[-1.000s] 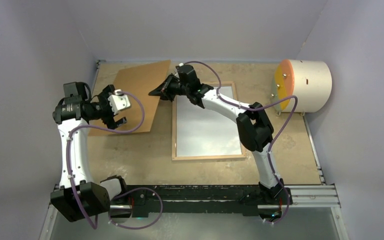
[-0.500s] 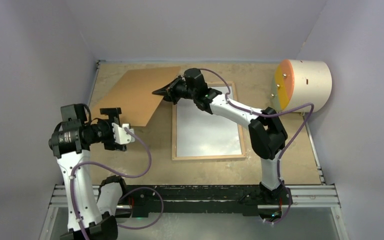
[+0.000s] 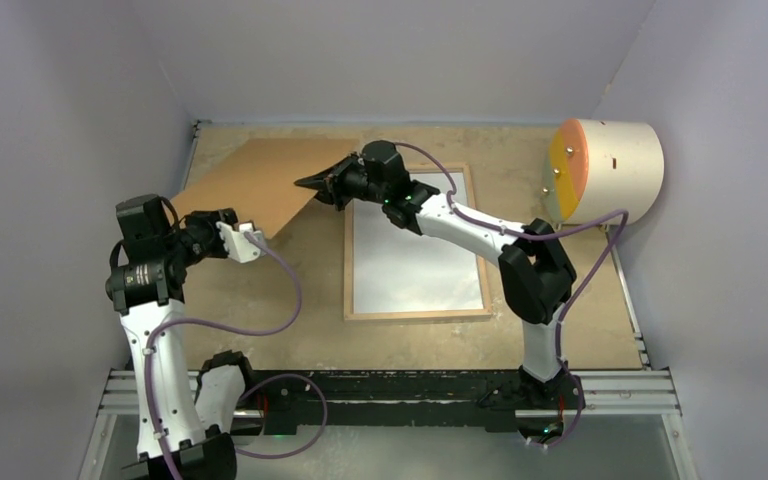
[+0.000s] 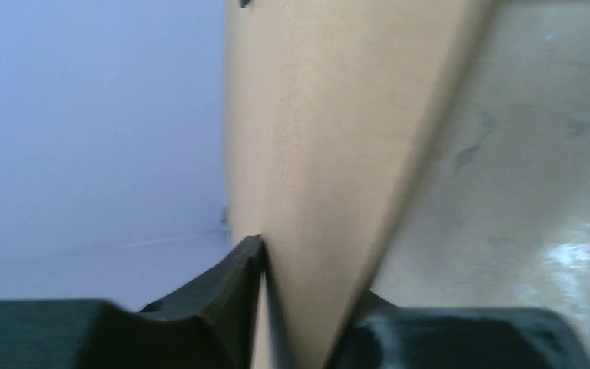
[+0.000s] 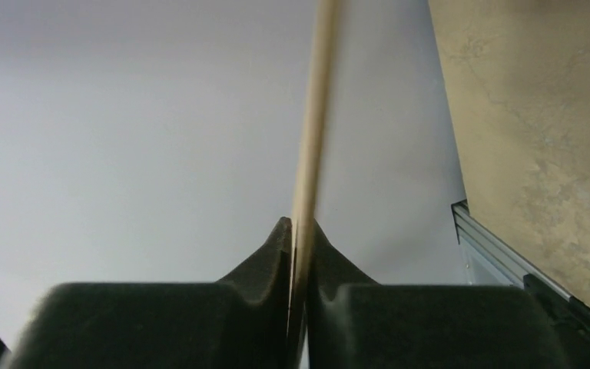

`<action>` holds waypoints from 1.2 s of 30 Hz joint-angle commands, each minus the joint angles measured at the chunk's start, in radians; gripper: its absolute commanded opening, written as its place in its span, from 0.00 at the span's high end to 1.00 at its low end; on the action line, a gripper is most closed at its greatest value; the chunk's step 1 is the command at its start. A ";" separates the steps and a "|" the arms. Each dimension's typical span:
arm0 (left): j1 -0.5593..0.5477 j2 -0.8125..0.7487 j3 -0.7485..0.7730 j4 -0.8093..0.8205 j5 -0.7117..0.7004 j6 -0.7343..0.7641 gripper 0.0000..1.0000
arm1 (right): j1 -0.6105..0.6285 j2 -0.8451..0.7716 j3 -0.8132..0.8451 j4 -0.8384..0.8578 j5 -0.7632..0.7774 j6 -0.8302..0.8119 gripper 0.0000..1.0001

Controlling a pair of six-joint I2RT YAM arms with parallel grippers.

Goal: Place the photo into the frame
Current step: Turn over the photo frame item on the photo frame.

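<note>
Top view: the frame (image 3: 418,314) lies flat on the worktop (image 3: 290,300) with its wood side up, just beside the right fingers (image 3: 312,184) on their near side. It is well apart from the left fingers (image 3: 205,222). A white sheet fills the frame. I judge it is the photo (image 3: 415,245) with its plain back up, but the picture side is hidden, so I am not sure. The right fingers are closed on the right edge of the brown board (image 3: 260,180), which hangs tilted above the worktop. The left fingers are at its near edge.

Left wrist view: the board (image 4: 330,115) slants through a narrow gap and one pad (image 4: 246,261) touches it. Whether the fingers clamp it I cannot tell, as the view is blurred.

Right wrist view: the board (image 5: 319,92) stands edge-on and is pinched tight at the tips.

The photo is probably light, bendable and slippery. Inside the rim it offers no free edge to pinch, so it is better to press it flat than to grip it. The pane under it may be fragile. The board looks stiff and thin, and two opposite edges are good places to hold it.

The worktop is mottled beige, hard and somewhat glossy. Pale lilac walls (image 3: 80,100) close in on three sides. A white drum (image 3: 615,165) with an orange face sits far to the right of the right fingers.
</note>
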 commanded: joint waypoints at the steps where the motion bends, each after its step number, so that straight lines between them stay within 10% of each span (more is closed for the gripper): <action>1: -0.002 -0.008 -0.014 0.158 0.050 -0.055 0.89 | 0.031 -0.004 0.069 0.053 -0.130 -0.028 0.84; 7: -0.002 -0.002 -0.007 0.285 0.033 -0.117 1.00 | -0.018 -0.056 0.032 -0.041 -0.212 -0.259 0.30; 13: -0.002 0.047 0.051 0.316 0.037 -0.136 1.00 | -0.129 -0.168 0.070 -0.371 -0.234 -0.773 0.02; 18: -0.002 0.131 0.172 0.176 0.109 -0.108 1.00 | -0.175 -0.248 0.157 -0.575 -0.135 -1.257 0.01; 25: -0.003 0.189 0.247 -0.042 0.224 0.043 1.00 | -0.160 -0.376 0.016 -0.441 -0.208 -1.820 0.01; 36: -0.005 0.260 0.334 -0.288 0.294 0.255 1.00 | -0.109 -0.310 0.099 -0.502 -0.406 -2.186 0.04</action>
